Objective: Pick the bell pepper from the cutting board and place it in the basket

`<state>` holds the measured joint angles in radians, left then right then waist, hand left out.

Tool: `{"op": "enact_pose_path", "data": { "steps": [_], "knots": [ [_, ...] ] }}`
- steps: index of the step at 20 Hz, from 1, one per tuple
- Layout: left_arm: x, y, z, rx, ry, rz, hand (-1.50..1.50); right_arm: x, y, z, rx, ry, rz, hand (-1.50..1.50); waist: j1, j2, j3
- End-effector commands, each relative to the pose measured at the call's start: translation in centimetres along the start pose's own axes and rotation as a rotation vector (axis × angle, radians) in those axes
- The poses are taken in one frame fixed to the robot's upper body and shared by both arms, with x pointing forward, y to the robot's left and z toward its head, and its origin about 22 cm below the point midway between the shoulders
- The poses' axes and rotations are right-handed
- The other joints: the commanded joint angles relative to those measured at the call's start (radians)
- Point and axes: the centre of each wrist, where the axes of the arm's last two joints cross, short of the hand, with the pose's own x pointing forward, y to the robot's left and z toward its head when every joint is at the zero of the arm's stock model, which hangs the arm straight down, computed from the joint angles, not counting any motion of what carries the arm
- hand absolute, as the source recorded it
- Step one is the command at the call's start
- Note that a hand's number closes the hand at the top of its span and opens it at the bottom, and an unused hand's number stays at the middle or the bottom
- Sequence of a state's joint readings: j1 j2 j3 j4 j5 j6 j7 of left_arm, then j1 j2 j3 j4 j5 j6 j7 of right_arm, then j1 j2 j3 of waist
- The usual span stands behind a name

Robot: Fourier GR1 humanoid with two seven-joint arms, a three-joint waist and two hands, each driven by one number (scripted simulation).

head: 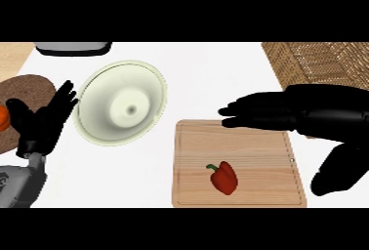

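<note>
A red bell pepper [225,177] with a green stem lies on the wooden cutting board [252,146], toward its near side. The wicker basket [317,61] stands at the far right corner of the counter. My right hand [288,111] hovers over the board's far edge, fingers stretched out to the left and holding nothing; its thumb hangs down past the board's right edge. The pepper lies well below and left of that hand, untouched. My left hand [43,119] rests open at the left edge, fingers up.
A pale green bowl [122,102] lies left of the board. A round brown mat [25,97] with an orange object [4,118] sits at the far left. A grey appliance [72,48] stands at the back.
</note>
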<state>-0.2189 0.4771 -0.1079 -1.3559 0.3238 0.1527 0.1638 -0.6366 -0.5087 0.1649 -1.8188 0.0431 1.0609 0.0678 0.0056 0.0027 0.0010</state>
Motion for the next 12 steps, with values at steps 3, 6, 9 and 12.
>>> {"op": "enact_pose_path", "data": {
  "steps": [3,6,9,12],
  "knots": [
    [-0.5,-0.4,0.5,0.002,-0.021,-0.025,0.00,-2.6,4.3,-1.9,-0.016,-0.048,-0.021,-1.50,0.010,0.003,0.001],
    [0.3,-0.2,-0.3,0.003,-0.013,0.010,0.00,-3.4,6.8,-3.6,-0.048,-0.074,-0.017,-1.50,0.005,0.001,0.000],
    [0.6,-0.2,-0.2,-0.013,0.001,-0.001,0.00,-4.5,11.1,-5.4,-0.071,-0.091,-0.067,-1.50,0.004,0.001,0.000],
    [-0.6,1.6,0.4,-0.010,-0.002,0.000,0.00,-6.6,13.0,-5.9,-0.096,-0.109,-0.136,-1.50,0.004,0.001,0.000]
  ]
}}
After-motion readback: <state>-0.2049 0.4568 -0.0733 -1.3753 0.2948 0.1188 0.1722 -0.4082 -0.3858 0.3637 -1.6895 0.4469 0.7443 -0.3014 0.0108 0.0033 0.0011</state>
